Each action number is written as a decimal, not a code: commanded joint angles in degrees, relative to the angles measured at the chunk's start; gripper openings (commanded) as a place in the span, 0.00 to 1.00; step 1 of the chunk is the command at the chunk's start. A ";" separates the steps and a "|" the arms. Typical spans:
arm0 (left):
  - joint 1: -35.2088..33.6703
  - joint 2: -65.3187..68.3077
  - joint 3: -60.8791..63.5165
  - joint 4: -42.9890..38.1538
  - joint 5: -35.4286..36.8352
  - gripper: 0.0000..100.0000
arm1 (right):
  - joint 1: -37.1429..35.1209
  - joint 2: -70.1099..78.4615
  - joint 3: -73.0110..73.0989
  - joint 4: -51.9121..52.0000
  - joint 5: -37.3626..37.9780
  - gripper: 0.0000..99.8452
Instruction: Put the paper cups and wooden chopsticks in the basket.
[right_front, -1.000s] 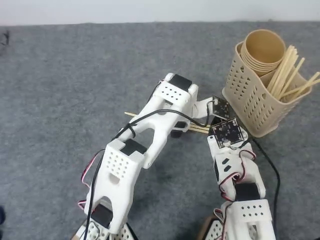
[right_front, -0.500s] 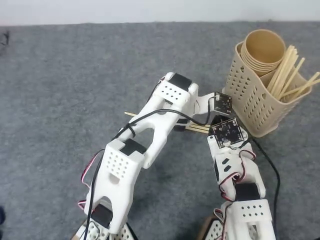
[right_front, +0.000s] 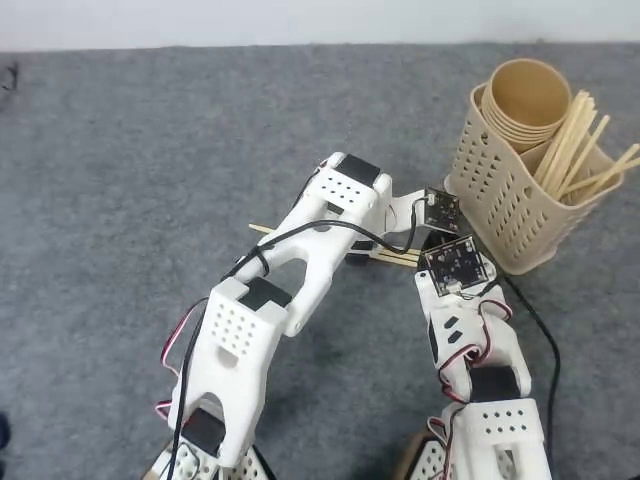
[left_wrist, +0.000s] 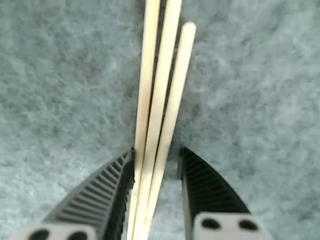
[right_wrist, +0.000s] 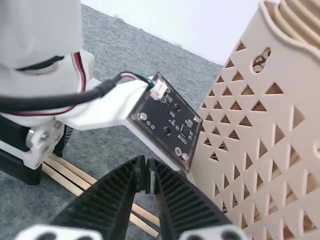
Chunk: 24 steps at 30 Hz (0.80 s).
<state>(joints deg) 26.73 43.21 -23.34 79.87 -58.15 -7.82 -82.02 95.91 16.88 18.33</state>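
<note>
Largely complete, judged from how things lie. Read left to right in the high view: a bundle of loose chopsticks (right_front: 262, 231) lies flat on the grey carpet (right_front: 130, 150), well apart from the basket (right_front: 495, 205), and is not yet stowed. The left gripper (left_wrist: 156, 152) is lowered over this bundle. Its jaws are narrowly parted and straddle the sticks: one ribbed finger (left_wrist: 117, 182) touches the outermost stick, while the other stands just beside the bundle with a slim gap, so a firm clamp cannot be confirmed. The right gripper (right_wrist: 146, 162) sits between the bundle and the basket, just under the left arm's camera board (right_wrist: 167, 120). Its jaws are drawn almost together with nothing held. At far right the basket stands upright, already holding the stacked paper cups (right_front: 527, 90) in its rear part and a sheaf of stowed chopsticks (right_front: 572, 135) leaning out of its near part. What is left appears to be gripping the loose bundle, carrying it right and dropping it in.

Counts: loose chopsticks, three, counted in the left wrist view. Paper cups, one nested stack showing about four or five rims, with no exact number readable. Stowed chopsticks, at least five, overlapping. Baskets, one. No cup lies on the carpet.
</note>
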 joint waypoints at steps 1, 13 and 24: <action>-0.35 -0.26 -0.66 -0.09 -0.35 0.14 | 0.66 -1.10 0.88 -1.36 -0.09 0.01; 0.09 2.02 -6.37 4.66 -0.44 0.05 | 0.66 -1.10 0.88 -1.36 -0.09 0.01; 1.49 4.84 -6.73 7.12 -0.88 0.03 | 0.66 -1.10 0.88 -1.36 -0.09 0.01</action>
<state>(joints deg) 26.73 47.87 -28.97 84.79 -58.15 -7.82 -82.02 95.91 16.88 18.33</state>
